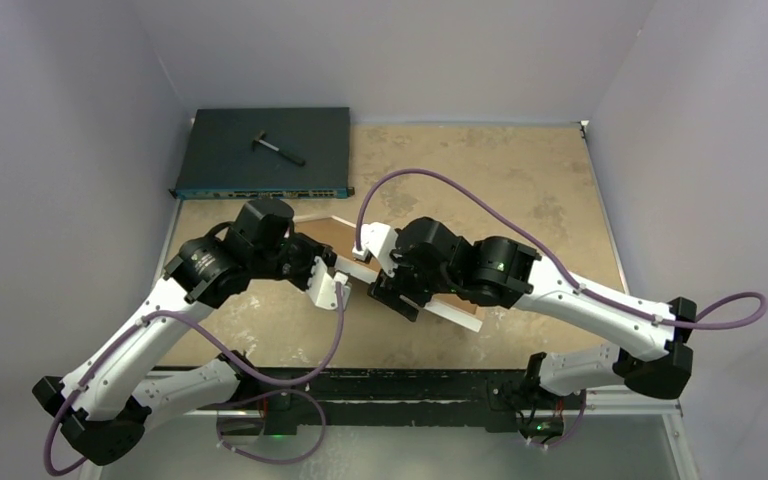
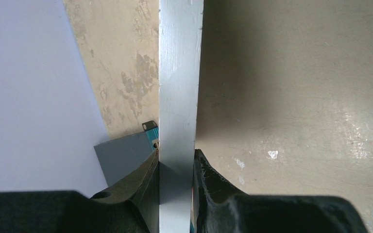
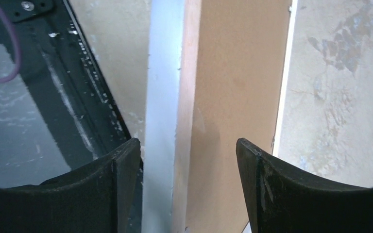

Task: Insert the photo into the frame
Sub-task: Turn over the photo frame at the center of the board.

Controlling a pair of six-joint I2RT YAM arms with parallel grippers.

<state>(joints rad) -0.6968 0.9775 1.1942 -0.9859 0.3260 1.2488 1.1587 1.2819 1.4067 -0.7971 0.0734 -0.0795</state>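
Left gripper [image 2: 176,162] is clenched on a white rail of the frame [image 2: 179,73], which sits about mid-table, slanting from far left to near right. Right gripper [image 3: 187,148] stands released, its fingers apart astride the frame's white rail and the brown panel [image 3: 238,87] beside it; contact cannot be determined. At the far left corner of the table [image 1: 520,180] lies a dark flat box [image 1: 230,160] with a small black tool [image 1: 278,147] on top.
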